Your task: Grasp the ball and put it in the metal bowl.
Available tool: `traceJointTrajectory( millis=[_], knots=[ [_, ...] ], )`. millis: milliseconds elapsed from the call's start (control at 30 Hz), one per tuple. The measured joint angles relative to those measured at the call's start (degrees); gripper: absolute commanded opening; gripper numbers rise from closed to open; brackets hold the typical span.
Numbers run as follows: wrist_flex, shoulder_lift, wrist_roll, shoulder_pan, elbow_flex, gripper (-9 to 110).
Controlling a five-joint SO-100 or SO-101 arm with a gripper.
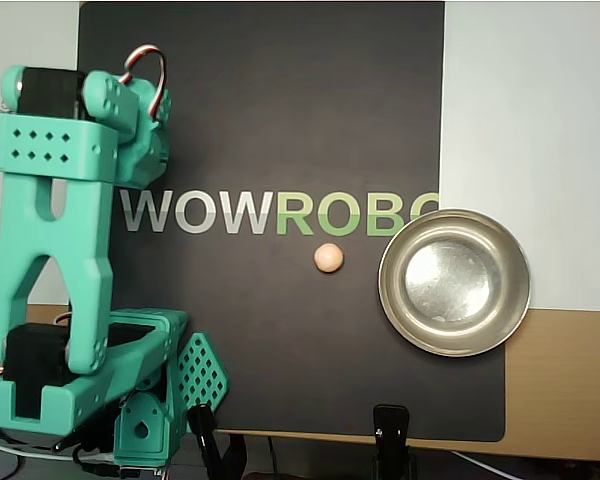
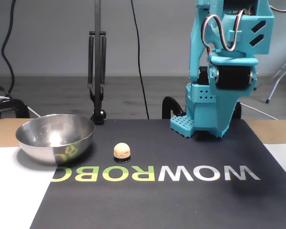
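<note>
The ball (image 1: pixel 328 258) is a small pale tan sphere on the black mat, just below the lettering. In the fixed view the ball (image 2: pixel 121 150) rests on a small dark ring. The metal bowl (image 1: pixel 454 330) stands empty to its right in the overhead view, about one ball-width away. In the fixed view the bowl (image 2: pixel 55 140) is to the ball's left. The teal arm is folded at the left of the overhead view. Its gripper (image 1: pixel 196 368) is low over the mat, far from the ball, and looks shut and empty. It also shows in the fixed view (image 2: pixel 182 126).
The black mat (image 1: pixel 280 120) with WOWROBO lettering covers most of the table. Two black clamps (image 1: pixel 390 432) grip its near edge in the overhead view. A clamped stand (image 2: pixel 97 71) and cables rise behind the bowl in the fixed view. A white sheet (image 1: pixel 530 120) lies beside the mat.
</note>
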Motion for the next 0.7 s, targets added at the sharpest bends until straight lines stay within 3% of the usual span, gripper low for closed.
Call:
traceJointTrajectory(
  millis=[367, 700],
  knots=[
    [0.0, 0.0, -10.6, 0.0, 0.0, 0],
    [-0.2, 0.0, -31.6, 0.0, 2.4, 0]
  ],
)
